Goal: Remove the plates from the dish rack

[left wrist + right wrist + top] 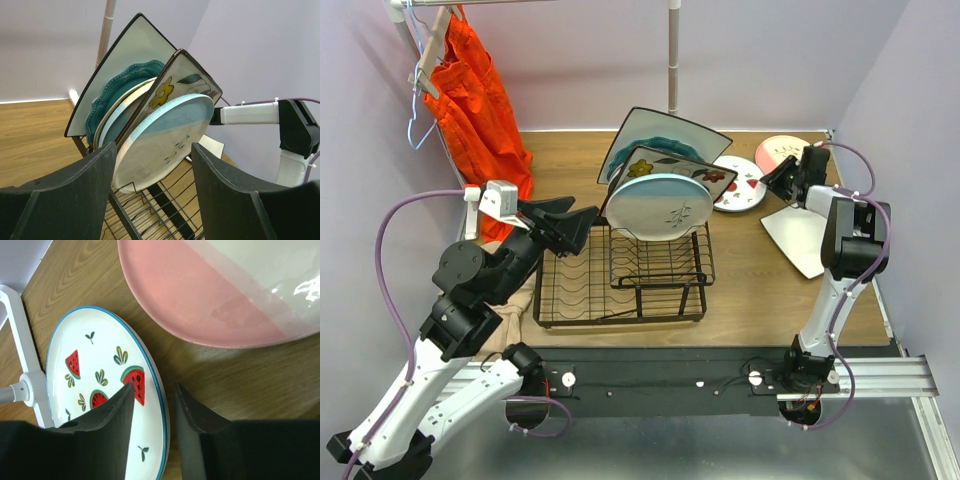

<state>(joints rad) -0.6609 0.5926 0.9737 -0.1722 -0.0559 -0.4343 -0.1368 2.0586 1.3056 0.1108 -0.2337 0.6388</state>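
My left claw (152,155) spread wide beside black wire dish rack (620,290); glossy round and square plates (660,205) upright in its slots. My right claw (154,390) parted, straddling watermelon plate (100,375) rim, flat on woodgrain table (225,375). Lilac walls (770,60).

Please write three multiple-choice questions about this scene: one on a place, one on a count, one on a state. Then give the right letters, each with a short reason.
1. Where is the watermelon-print plate?
A. flat on the table, right of the dish rack
B. standing in the rack
C. between the left jaws

2. How many plates lie outside the rack?
A. one
B. three
C. five

3. How do the jaws of the left gripper stand?
A. shut on a plate
B. shut, holding nothing
C. open and empty, facing the racked plates

Answers:
1 A: it lies on the wood beside the pink plate.
2 B: the watermelon-print, the pink and the white square plate.
3 C: a wide gap shows between them, and they touch nothing.
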